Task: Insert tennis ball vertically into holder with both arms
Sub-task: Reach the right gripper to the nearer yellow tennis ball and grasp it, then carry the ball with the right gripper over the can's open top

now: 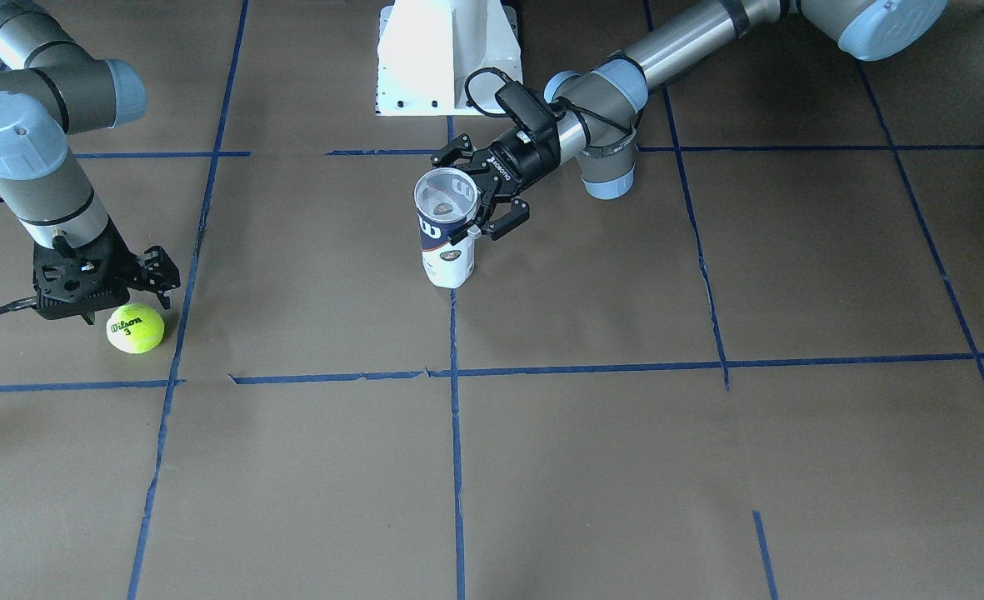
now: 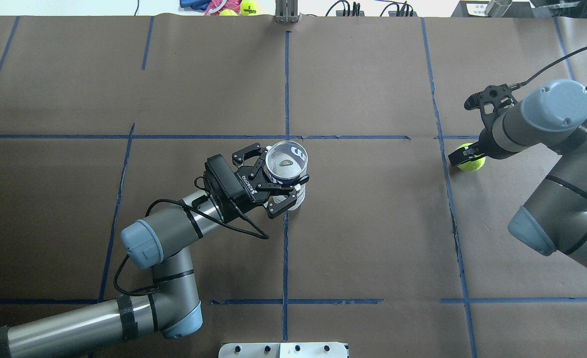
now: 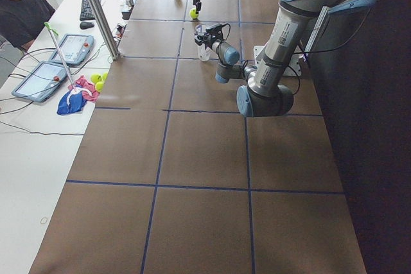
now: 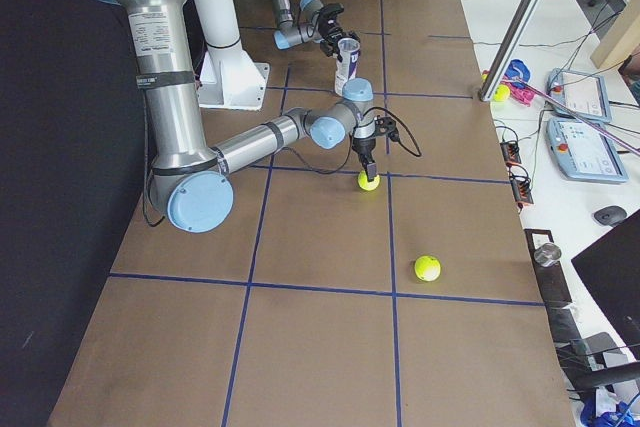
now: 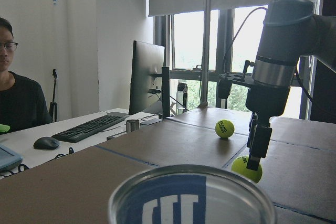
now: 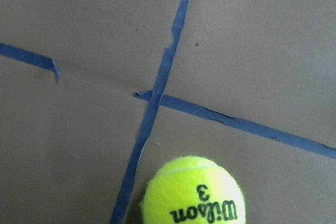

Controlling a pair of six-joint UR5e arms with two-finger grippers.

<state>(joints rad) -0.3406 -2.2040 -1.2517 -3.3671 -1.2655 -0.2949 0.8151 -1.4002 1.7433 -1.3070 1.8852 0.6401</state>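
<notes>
The tennis ball [image 1: 135, 327], yellow-green with "Wilson 3" print, lies on the brown table by a blue tape line. It also shows in the overhead view [image 2: 473, 164] and low in the right wrist view [image 6: 193, 192]. My right gripper [image 1: 125, 296] hangs just above and beside it, jaws wide open, one finger [image 5: 257, 145] next to the ball. The holder [image 1: 447, 229], a clear can with a white and navy label, stands upright at mid-table with its mouth open upward [image 2: 286, 161]. My left gripper [image 2: 268, 176] is shut on it from the side.
A second tennis ball [image 4: 427, 268] lies on the table nearer the end on my right. More balls [image 2: 247, 6] sit past the far edge. The white pedestal base [image 1: 446, 58] stands behind the can. An operator [image 5: 16, 98] sits at a side desk.
</notes>
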